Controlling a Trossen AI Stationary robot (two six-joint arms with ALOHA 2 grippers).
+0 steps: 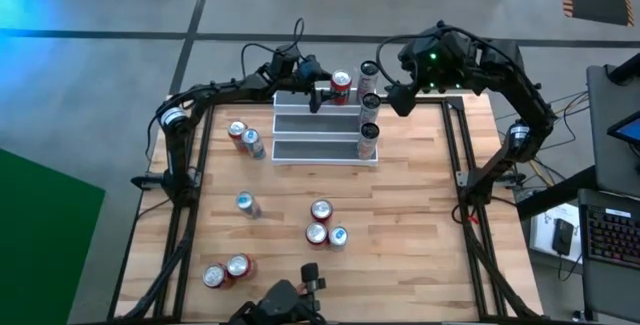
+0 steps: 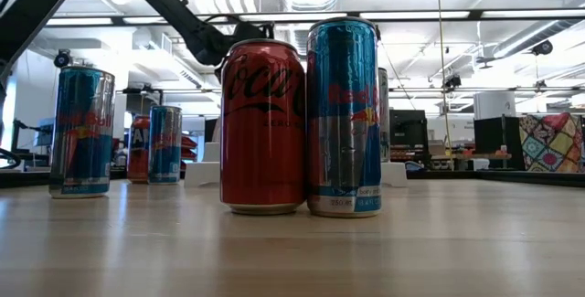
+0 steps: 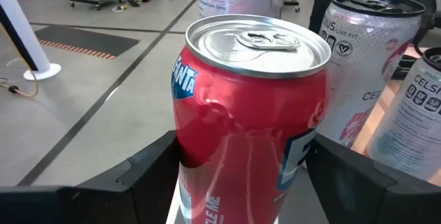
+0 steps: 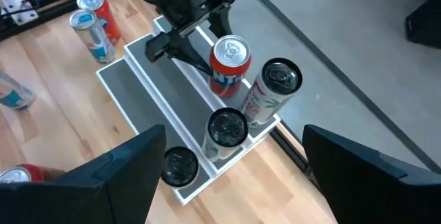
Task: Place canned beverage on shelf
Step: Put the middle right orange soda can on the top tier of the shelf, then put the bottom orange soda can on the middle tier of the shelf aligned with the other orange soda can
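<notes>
Red soda can (image 4: 227,67) stands upright on the shelf (image 1: 325,125) top step at the worktop's far edge, between the left claw (image 4: 195,25) fingers, which are closed on it; right claw (image 1: 402,102) hovers open nearby.

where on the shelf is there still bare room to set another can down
The shelf is crowded at its right end: a white can on the top step and dark-topped cans below. The left gripper straddles a red Fanta can beside the white one. Free: the lower two treads left of the dark-topped cans, and the top tread left of the Fanta can.
</notes>
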